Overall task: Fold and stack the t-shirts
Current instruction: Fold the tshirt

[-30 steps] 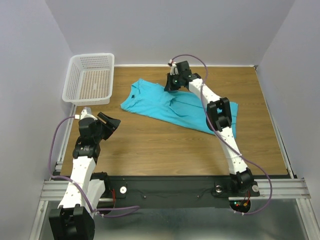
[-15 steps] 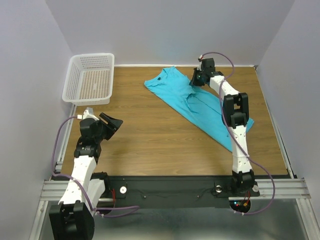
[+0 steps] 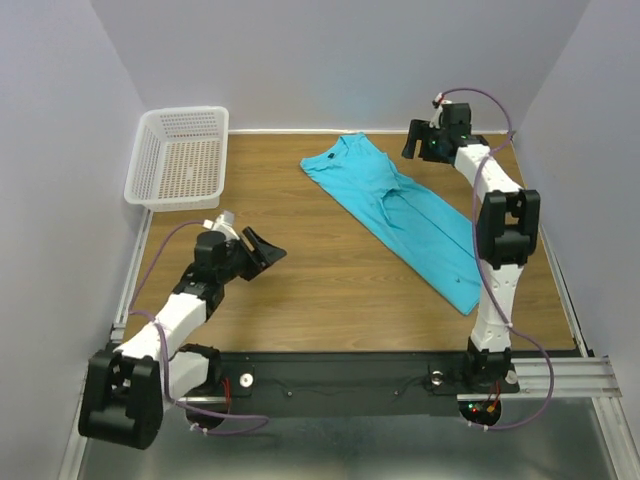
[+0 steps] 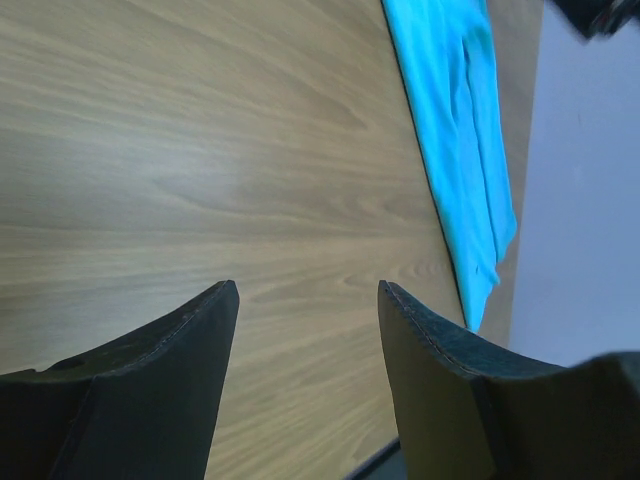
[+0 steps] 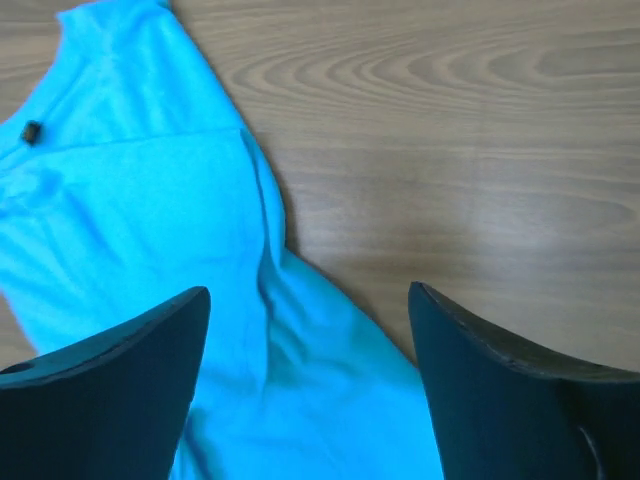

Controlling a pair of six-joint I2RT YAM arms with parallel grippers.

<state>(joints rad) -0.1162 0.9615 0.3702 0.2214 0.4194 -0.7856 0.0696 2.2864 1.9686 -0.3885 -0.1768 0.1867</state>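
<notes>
Obs., single moment, 3 views.

Item: 1 plain turquoise-blue short-sleeved cotton t-shirt [image 3: 400,215] lies on the brown wood-grain table [image 3: 300,290], in the right half. It runs as a long diagonal strip from the far centre down toward the near right, broader at the far end and narrower at the near end. It is not laid flat: lengthwise creases and an overlapped layer show along the middle. The right wrist view shows the shirt [image 5: 130,200] with a small dark label [image 5: 31,131] near its upper left edge.

Right gripper [image 3: 415,140]: held above the far right part of the table, just beside the shirt's far right edge. In its own camera the right gripper [image 5: 308,290] has both fingers spread wide, with shirt cloth and bare wood visible in the gap. Nothing is pinched (cloth lies below, not between the pads).

Left gripper [image 3: 264,250]: over bare wood at the near left, well apart from the shirt, pointing toward the table's middle. In its own camera the left gripper [image 4: 305,290] has fingers spread, only wood grain between them. The shirt [image 4: 460,130] appears at the far side of that view.

Other: 1 white plastic mesh basket [image 3: 140,185] sits at the far left corner, overhanging the table's left edge, well apart from shirt and both grippers.
</notes>
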